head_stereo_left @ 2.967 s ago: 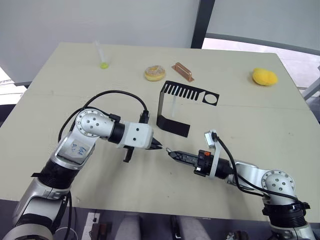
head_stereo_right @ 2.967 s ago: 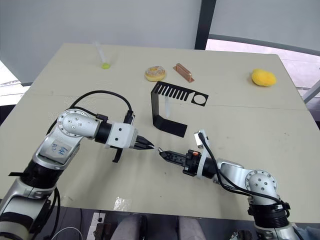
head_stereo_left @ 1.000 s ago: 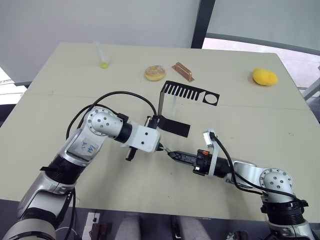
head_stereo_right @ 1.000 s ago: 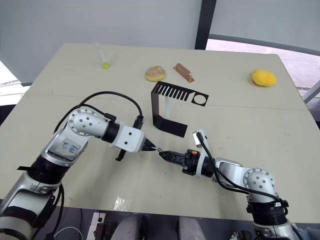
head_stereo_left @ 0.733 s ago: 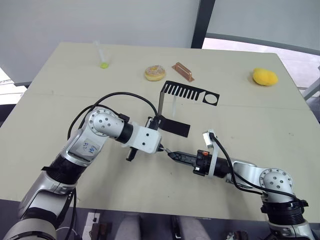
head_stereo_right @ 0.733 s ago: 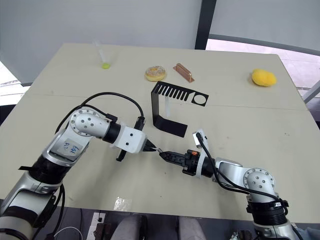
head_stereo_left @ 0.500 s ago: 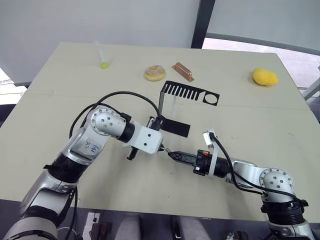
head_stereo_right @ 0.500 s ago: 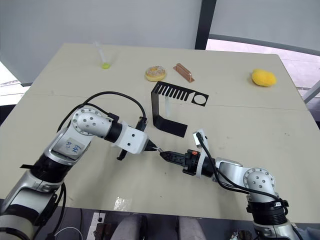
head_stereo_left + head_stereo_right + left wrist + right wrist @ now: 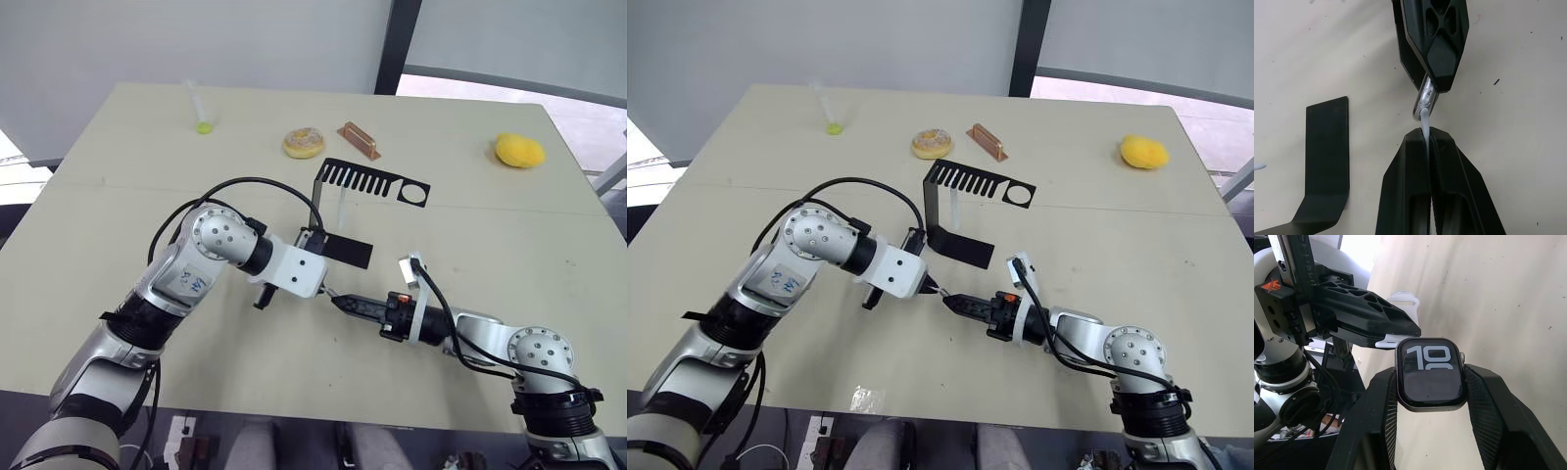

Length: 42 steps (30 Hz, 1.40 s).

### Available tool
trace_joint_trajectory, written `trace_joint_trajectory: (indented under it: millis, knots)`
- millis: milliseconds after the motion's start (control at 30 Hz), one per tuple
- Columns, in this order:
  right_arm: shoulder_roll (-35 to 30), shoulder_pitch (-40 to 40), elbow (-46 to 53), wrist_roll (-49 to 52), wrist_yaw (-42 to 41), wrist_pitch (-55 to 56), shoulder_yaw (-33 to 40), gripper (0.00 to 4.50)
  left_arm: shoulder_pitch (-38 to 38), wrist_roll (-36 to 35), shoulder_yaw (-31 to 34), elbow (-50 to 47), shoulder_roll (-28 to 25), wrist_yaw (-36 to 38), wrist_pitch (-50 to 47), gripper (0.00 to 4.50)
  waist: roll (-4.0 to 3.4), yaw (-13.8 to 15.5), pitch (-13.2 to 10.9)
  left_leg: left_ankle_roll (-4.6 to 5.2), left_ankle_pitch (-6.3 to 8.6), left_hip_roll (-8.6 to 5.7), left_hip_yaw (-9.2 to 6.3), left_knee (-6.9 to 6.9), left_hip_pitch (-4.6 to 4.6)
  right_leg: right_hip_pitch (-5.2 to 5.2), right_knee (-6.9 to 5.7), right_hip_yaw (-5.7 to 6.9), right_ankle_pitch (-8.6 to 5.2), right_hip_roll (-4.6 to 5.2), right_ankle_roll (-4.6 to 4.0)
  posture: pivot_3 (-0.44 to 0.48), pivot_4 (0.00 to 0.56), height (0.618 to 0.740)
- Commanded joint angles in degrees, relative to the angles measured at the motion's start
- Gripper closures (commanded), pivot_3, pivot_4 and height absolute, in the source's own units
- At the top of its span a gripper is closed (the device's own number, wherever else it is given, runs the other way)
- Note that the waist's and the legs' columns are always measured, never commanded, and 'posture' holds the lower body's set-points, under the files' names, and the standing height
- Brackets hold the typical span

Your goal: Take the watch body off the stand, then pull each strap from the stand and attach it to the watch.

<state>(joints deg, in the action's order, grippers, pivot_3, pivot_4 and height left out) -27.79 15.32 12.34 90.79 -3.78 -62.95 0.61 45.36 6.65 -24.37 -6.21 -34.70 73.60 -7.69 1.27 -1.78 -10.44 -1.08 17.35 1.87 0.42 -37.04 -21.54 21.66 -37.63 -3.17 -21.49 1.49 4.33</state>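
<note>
My right gripper [image 9: 340, 301] is shut on the watch body [image 9: 1430, 372], a small black case with pale digits on its screen, low over the table in front of the stand. My left gripper [image 9: 322, 289] is shut on a white strap [image 9: 1424, 122], tip to tip with the right one. The strap's end touches the edge of the watch body [image 9: 1425, 100]. The black stand [image 9: 339, 248] sits just behind both grippers. Another white strap [image 9: 340, 208] hangs from its slotted top plate [image 9: 372, 181].
Along the far side of the table [image 9: 98, 245] lie a clear tube with a yellow-green end [image 9: 201, 110], a doughnut [image 9: 304, 143], a copper-coloured block [image 9: 359, 139] and a yellow lump [image 9: 518, 150]. My left arm's cable [image 9: 245, 186] loops above the table.
My left gripper has moved right with the strap until its tip meets the right gripper's. The right gripper and the stand have stayed put.
</note>
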Motion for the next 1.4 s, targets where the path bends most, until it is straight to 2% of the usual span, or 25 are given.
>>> trace_joint_trajectory:
  millis: [33,1400]
  knots:
    - [1.4,1.2,3.0,2.6,-2.6,-0.7,-0.7,2.99,1.1,0.1,-1.1,-1.1,1.7,-0.7,0.2,4.50,0.00,0.0,0.0,0.00,0.00,0.00,0.00,0.00,0.00,0.00,0.00,0.00,0.00,0.00,0.00,0.000,0.150,0.740]
    - [1.8,0.2,4.2,2.9,-2.8,-1.3,-1.2,2.99,0.0,1.9,-2.2,-2.2,2.0,-1.1,-2.0,4.50,0.00,0.0,0.0,0.00,0.00,0.00,0.00,-0.01,0.00,0.00,-0.01,0.00,0.00,0.00,0.00,0.000,0.150,0.740]
